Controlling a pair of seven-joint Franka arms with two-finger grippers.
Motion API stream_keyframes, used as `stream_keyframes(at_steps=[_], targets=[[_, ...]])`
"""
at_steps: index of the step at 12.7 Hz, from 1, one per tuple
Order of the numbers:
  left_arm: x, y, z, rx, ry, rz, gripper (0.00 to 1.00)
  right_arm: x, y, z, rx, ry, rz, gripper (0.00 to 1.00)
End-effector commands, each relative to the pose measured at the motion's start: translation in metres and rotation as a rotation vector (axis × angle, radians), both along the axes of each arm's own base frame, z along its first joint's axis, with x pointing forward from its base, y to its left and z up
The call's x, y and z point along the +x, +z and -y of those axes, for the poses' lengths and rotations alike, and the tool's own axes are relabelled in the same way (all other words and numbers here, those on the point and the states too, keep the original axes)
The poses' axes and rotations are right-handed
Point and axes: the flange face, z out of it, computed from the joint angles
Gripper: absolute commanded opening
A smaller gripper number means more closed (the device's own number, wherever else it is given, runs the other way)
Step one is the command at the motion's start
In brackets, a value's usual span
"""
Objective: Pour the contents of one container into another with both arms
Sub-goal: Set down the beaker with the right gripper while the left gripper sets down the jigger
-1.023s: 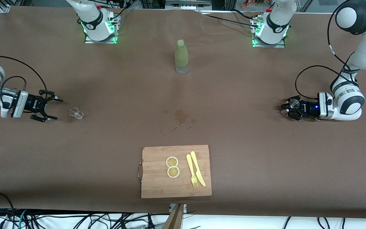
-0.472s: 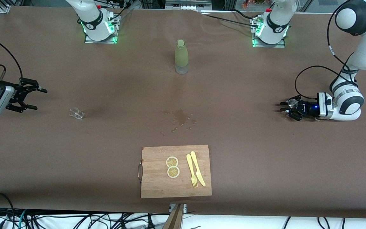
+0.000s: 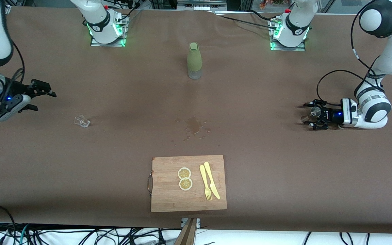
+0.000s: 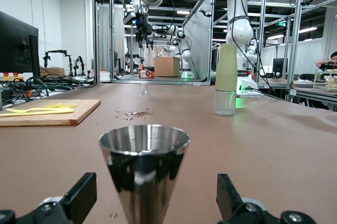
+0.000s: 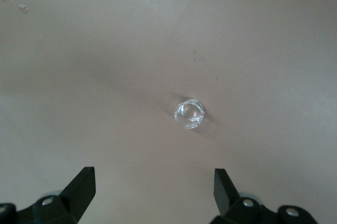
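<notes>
A brown tabletop (image 3: 271, 163) is seen with a green bottle (image 3: 194, 60) standing upright midway between the two arm bases; this bottle is taken as the reference point.

Left claw (image 3: 313, 115): found low at the left arm's end of the tabletop, nearer to the front camera than the bottle. Its fingers (image 4: 79, 199) are spread apart, one on each side of a small metal cup (image 4: 144, 167) that stands upright on the tabletop between them. A gap is visible on both sides of the cup in the left wrist view, so no grip is recorded.

Right claw (image 3: 34, 95): found raised over the right arm's end of the tabletop, fingers (image 5: 81, 187) apart and holding nothing. A small clear glass (image 3: 81, 121) stands alone below it (seen from above in the right wrist view (image 5: 189, 112)), well apart from the bottle and nearer to the front camera.

Between the bottle and the front camera, a dark wet patch (image 3: 193, 125) with scattered drops is noted on the tabletop. Nearer still to the front camera lies a wooden cutting board (image 3: 168, 200), carrying two lemon slices (image 3: 184, 178), a yellow fork (image 3: 205, 182) and a yellow knife (image 3: 212, 180), the cutlery lying side by side.
</notes>
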Motion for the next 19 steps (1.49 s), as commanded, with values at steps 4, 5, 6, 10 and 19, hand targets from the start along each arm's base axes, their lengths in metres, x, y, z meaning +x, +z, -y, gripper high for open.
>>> stream_keyframes(at_steps=[4,5,6,10,19], targets=[[0.024,0.038,-0.06,0.106,-0.09,0.081,1.0,-0.002,0.032,-0.079,-0.146,-0.359,-0.003,1.0],[0.029,0.051,-0.072,0.129,-0.11,0.073,1.0,-0.003,0.036,-0.094,-0.184,-0.401,0.007,1.0],[0.035,0.065,-0.085,0.162,-0.123,0.061,1.0,-0.004,0.045,-0.098,-0.218,-0.481,0.005,1.0],[0.045,0.131,-0.125,0.317,-0.162,-0.046,1.0,-0.011,0.081,-0.097,-0.238,-0.725,-0.004,1.0],[0.056,0.294,-0.076,0.672,-0.002,-0.439,1.0,-0.034,0.17,-0.059,-0.241,-0.716,-0.033,1.0]])
